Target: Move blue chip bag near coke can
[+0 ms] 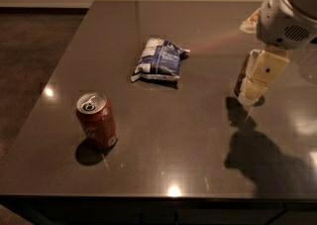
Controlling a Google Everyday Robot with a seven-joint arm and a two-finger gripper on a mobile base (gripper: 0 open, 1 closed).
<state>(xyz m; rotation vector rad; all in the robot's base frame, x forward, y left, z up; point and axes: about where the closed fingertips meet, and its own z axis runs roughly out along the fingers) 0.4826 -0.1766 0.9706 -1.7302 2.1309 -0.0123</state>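
At the right side of the surface, the claw hangs low; it is open. Untouched, the blue chip bag lies flat mid-surface, well apart from the upright coke can, so reaching it likely comes first.

The blue chip bag lies on the desk, behind its centre. The coke can stands left of it and nearer the front, well apart. The gripper hangs over the desk's right side, largely hiding a second can behind it.
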